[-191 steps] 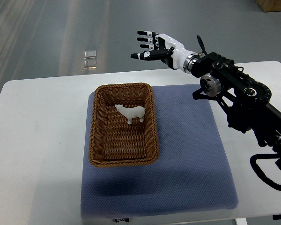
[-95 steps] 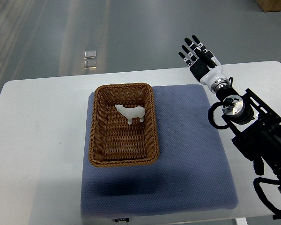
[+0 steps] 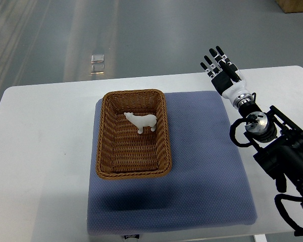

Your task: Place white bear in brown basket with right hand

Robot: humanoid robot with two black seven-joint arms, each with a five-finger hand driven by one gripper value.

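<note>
Nearest the camera, at about six o'clock, the front edge of a blue-grey mat (image 3: 202, 176) lies on the white bench (image 3: 40, 151), with a small dark label left of the middle of that edge. From four o'clock the black right arm (image 3: 285, 166) rises along the right side of the view, its joints and cables over the mat's right border and the bench beside it. At the middle of the view, a little toward nine o'clock, the brown basket (image 3: 164, 131) sits on the mat, a woven rectangle with its long sides running near to far. The white bear (image 3: 141, 121) stands inside it on the woven floor, in the far half, on its feet with its head toward nine o'clock, clear of the walls. Farther off, at about two o'clock, the right hand (image 3: 224, 73) hangs past the mat's far right corner, well apart from the basket, its fingers (image 3: 212, 61) straight and spread, pointing away toward twelve o'clock and holding nothing. Beyond the bench at eleven o'clock, a small pale object (image 3: 97, 63) lies on the grey floor (image 3: 141, 35).
</note>
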